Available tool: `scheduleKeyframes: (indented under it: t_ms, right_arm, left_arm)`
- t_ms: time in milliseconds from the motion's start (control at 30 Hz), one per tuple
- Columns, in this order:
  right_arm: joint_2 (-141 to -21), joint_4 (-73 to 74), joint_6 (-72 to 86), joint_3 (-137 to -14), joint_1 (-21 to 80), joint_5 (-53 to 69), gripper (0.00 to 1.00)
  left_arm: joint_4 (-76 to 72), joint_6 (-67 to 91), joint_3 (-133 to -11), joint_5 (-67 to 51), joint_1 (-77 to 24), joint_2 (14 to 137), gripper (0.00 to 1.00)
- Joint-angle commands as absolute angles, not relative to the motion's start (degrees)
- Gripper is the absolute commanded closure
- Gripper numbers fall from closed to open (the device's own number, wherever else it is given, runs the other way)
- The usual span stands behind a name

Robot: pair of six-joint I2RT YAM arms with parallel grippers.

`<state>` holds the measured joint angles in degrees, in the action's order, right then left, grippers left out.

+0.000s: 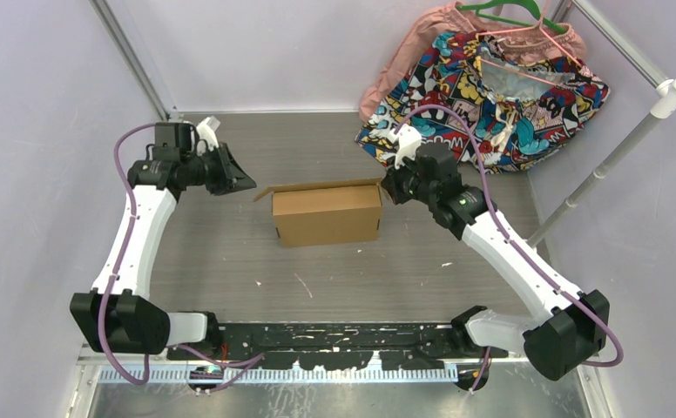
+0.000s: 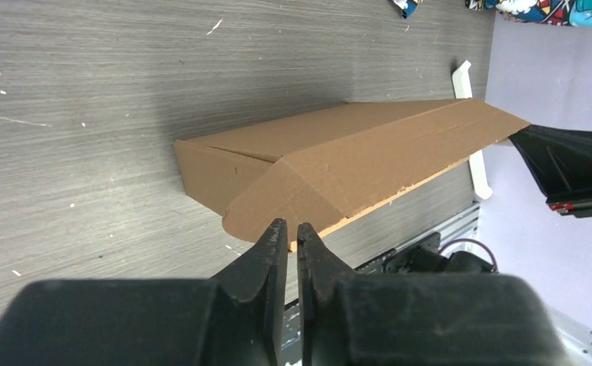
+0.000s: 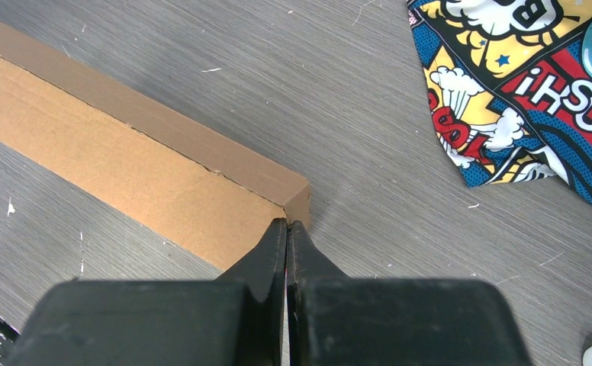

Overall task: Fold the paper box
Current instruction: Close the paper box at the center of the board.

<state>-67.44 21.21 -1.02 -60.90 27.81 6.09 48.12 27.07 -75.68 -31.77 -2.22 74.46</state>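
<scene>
The paper box (image 1: 327,213) stands in the middle of the surface (image 1: 221,261), between the two arms. One end flap (image 2: 278,202) is angled outward on its left end. The left gripper (image 2: 289,232) is nearly closed, with a thin slit between its fingers, and holds nothing, just beside that flap. The right gripper (image 3: 287,227) is closed on the cardboard at the box's far right corner. A comic-print cloth (image 1: 483,96) lies behind.

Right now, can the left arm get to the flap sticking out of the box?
Probably yes. The left gripper sits right at the flap at the end of the paper box, with nothing between. Its jaws look almost closed, maybe pinching it already.
</scene>
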Motion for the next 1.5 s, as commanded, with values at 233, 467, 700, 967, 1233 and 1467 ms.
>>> scheduleKeyframes:
  t_ms: [233,467,700,967,1233,1467]
  right_arm:
    - [-67.2,21.0,-0.7,-64.2,28.2,5.6,0.98]
    - [-67.3,21.4,-0.5,-64.6,28.3,5.7,0.98]
    - [-67.2,21.9,-0.5,-64.9,28.3,5.8,0.98]
    - [-67.5,22.0,-0.4,-65.1,28.3,5.9,0.98]
    - [-67.7,22.2,-0.3,-65.5,28.4,6.0,0.99]
    - [-68.3,22.5,-0.2,-65.9,28.5,6.1,0.99]
  left_arm:
    - [50.5,15.5,-79.9,-32.7,-1.9,70.3,0.95]
    - [49.6,13.8,-79.8,-33.6,-2.5,69.1,0.91]
    - [50.0,10.4,-79.4,-29.6,-6.7,68.0,0.65]
    - [50.9,8.2,-79.3,-23.6,-9.9,68.0,0.58]
    - [49.6,6.6,-78.3,-22.0,-11.0,68.4,0.66]
    - [48.7,5.6,-77.4,-22.3,-12.9,68.9,0.65]
